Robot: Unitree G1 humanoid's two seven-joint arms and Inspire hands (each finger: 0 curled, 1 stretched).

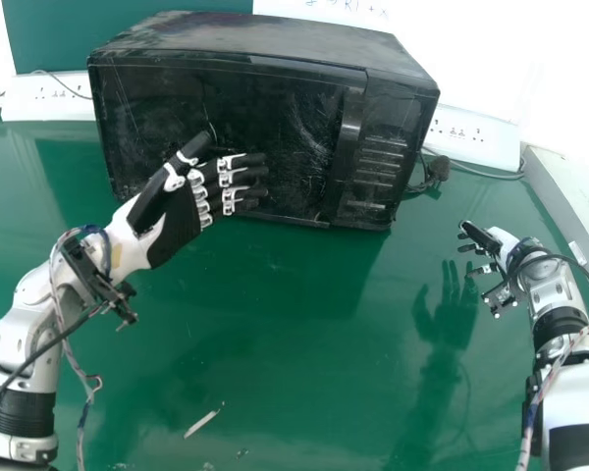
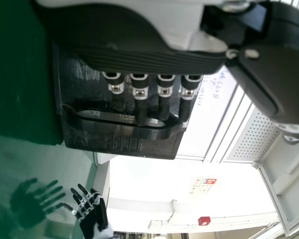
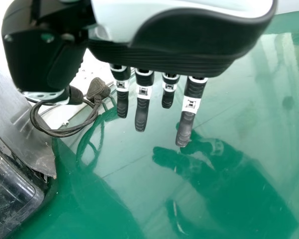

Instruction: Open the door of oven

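In the head view my left hand (image 1: 182, 211) is held before the left part of the black oven (image 1: 236, 49), its straight fingers pointing toward the upright door handle (image 1: 346, 142) but short of it. The oven's door (image 1: 275, 128) is closed. From the left wrist view, the left hand (image 2: 139, 92) has its fingers extended in front of the door, with the long handle (image 2: 124, 130) beyond them. My right hand (image 1: 483, 240) is right of the oven, over the table, apart from it; its fingers (image 3: 142, 112) look straight in the right wrist view.
The green table (image 1: 275, 353) carries the oven. White power strips (image 1: 471, 137) lie behind it on both sides, with a black plug and cable (image 1: 437, 169) at its right. A thin white scrap (image 1: 204, 422) lies near the front. A pale ledge (image 1: 574, 196) borders the right side.
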